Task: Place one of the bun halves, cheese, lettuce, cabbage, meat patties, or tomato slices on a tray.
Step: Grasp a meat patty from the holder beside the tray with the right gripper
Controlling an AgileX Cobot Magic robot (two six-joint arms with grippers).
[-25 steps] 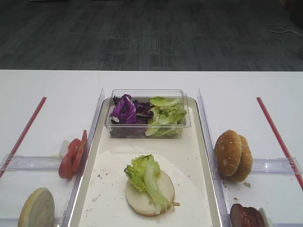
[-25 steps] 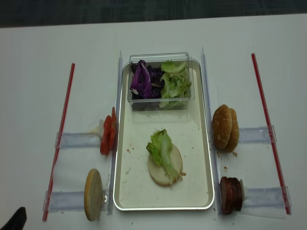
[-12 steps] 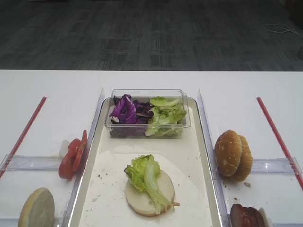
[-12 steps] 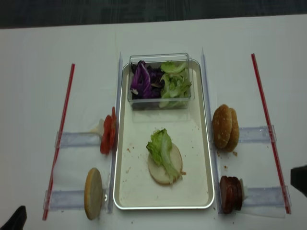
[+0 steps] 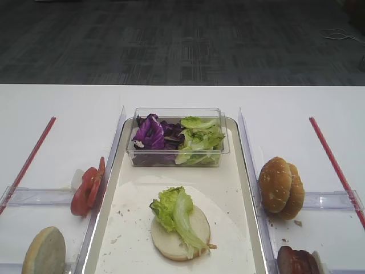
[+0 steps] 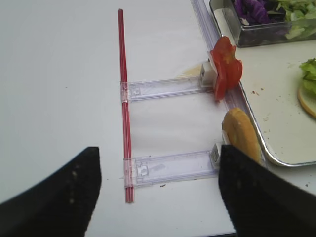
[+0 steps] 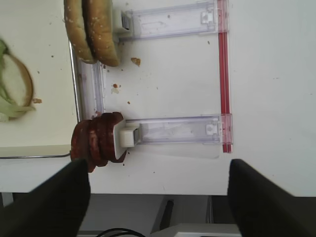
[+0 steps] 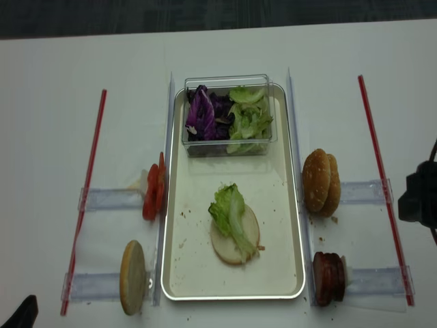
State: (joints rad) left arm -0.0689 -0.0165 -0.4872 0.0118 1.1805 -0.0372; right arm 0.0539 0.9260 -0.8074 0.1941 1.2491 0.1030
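meat patties point(image 5: 296, 262) cropped, right hand point(image 7: 158, 197) blurred

The tray point(image 8: 295, 205) is shiny silver metal lined with matt white paper. A clear glossy plastic tub point(image 8: 227, 80) sits on it. The racks point(image 7: 173, 131) are clear plastic on a smooth white table point(image 8: 54, 137).

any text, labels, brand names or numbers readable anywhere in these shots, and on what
None: no readable text in any view.
The tray, the clear tub and the clear plastic racks show no print or labels.
Both end effectors are plain black, unmarked.
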